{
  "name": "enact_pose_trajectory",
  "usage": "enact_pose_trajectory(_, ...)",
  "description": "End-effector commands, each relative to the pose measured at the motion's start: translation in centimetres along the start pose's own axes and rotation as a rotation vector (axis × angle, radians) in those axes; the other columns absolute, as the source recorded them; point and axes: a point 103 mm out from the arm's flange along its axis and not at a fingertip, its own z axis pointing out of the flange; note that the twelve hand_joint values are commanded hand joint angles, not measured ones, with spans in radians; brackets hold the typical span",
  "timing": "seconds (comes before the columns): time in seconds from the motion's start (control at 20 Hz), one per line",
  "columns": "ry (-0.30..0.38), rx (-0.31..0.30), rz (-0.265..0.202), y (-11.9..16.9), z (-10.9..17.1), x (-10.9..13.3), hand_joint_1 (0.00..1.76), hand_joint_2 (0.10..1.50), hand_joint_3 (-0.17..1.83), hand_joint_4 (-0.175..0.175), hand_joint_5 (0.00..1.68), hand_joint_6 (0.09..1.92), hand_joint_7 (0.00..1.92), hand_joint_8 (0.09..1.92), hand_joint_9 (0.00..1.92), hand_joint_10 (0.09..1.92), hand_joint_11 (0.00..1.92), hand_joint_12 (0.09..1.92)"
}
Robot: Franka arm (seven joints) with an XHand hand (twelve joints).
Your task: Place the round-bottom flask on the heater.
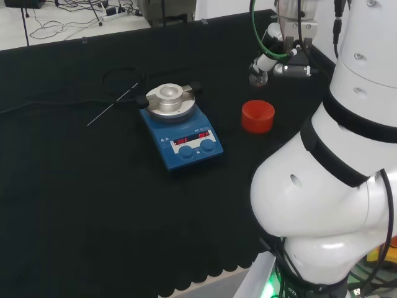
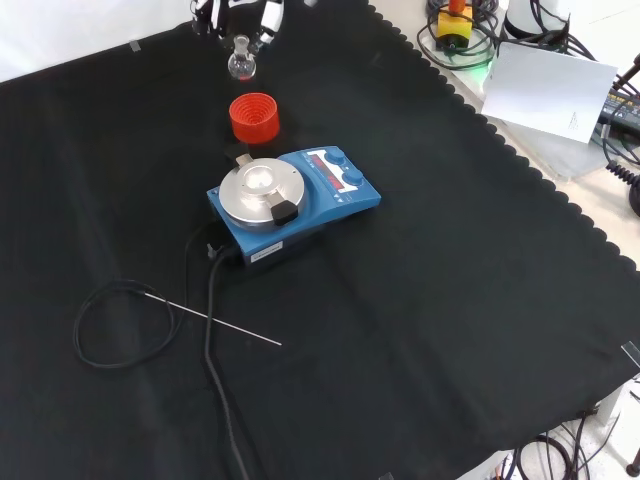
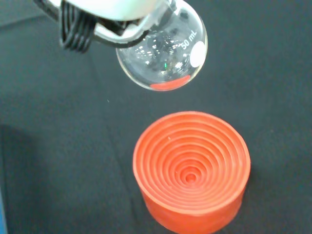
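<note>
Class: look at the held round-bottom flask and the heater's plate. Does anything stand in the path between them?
Only the red ribbed stand, directly below the flask in the hand. The heater plate is bare; lifting over the stand probably suffices.

In the front view, the heater [image 2: 293, 203] sat at centre frame, the stand [image 2: 253, 117] just above it, and the flask [image 2: 241, 66] hung above the stand near the top edge. A thin rod [image 2: 212, 319] and looped cable [image 2: 120, 325] lay lower left.

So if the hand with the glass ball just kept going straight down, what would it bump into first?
Probably the red ribbed stand. The hand holds the round-bottom flask above it, so the flask's belly would likely touch the stand's ribbed hollow first, though it may hang slightly off-centre.
</note>
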Motion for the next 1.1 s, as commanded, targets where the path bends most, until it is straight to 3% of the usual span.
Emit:
enact_pose_trajectory(0.05,-0.026,0.011,-0.030,-2.8,-2.9,2.1,1.11,0.67,0.68,0.175,1.21,0.80,0.40,0.66,0.65,0.58,0.31,1.33)
enact_pose_trajectory(0.5,-0.041,0.018,-0.115,-2.9,-4.9,7.0,1.11,0.67,0.69,0.175,1.21,0.79,0.39,0.66,0.64,0.58,0.31,1.33)
enact_pose_trajectory(1.1,-0.085,0.054,-0.260,-2.2,-3.7,16.2,1.11,0.66,0.70,0.175,1.22,0.79,0.39,0.66,0.64,0.58,0.32,1.33)
